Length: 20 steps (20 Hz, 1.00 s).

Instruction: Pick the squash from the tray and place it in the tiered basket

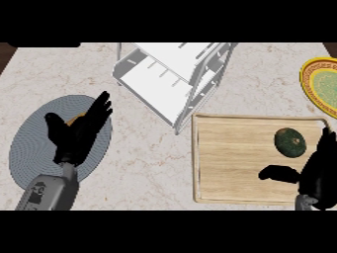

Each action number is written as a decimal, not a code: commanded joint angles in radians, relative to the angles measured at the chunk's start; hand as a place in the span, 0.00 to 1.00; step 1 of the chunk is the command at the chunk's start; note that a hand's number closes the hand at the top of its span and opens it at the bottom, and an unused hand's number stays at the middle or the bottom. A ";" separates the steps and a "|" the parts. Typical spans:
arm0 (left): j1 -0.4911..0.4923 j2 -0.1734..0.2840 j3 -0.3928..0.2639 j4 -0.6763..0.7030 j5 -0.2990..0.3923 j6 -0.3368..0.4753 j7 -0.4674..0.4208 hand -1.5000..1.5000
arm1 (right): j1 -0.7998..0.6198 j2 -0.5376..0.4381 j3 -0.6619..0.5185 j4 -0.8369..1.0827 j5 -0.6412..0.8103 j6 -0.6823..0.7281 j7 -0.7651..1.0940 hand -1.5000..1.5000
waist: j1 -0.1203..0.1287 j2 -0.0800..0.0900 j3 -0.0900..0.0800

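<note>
A dark green round squash point(290, 141) lies on the wooden tray point(233, 163), toward its far right part. My right hand point(322, 170) is over the tray's right side, just below and to the right of the squash, fingers straight and thumb spread toward the left; it holds nothing. The white tiered basket point(172, 76) stands at the back centre of the counter, left of the tray's far corner. My left hand point(76, 129) rests open over a grey round placemat point(32, 148), fingers pointing up.
A yellow and green patterned plate point(333, 88) sits at the right edge, beyond the tray. A small orange-brown thing point(76, 119) shows behind my left hand on the placemat. Marble counter lies between placemat and tray.
</note>
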 commanded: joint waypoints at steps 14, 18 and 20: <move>-0.042 -0.039 0.006 -0.065 -0.038 0.009 0.086 0.50 | -0.132 -0.023 -0.004 0.282 -0.052 -0.087 -0.231 1.00 | 0.009 0.009 0.008; -0.001 -0.016 0.025 -0.066 -0.033 -0.025 0.046 0.50 | -0.191 -0.057 -0.049 0.336 -0.066 -0.095 -0.249 1.00 | 0.011 0.009 0.008; 0.079 -0.052 -0.015 -0.068 -0.067 -0.007 -0.009 0.50 | -0.165 -0.032 -0.047 0.341 -0.049 -0.166 -0.264 1.00 | 0.013 0.009 0.008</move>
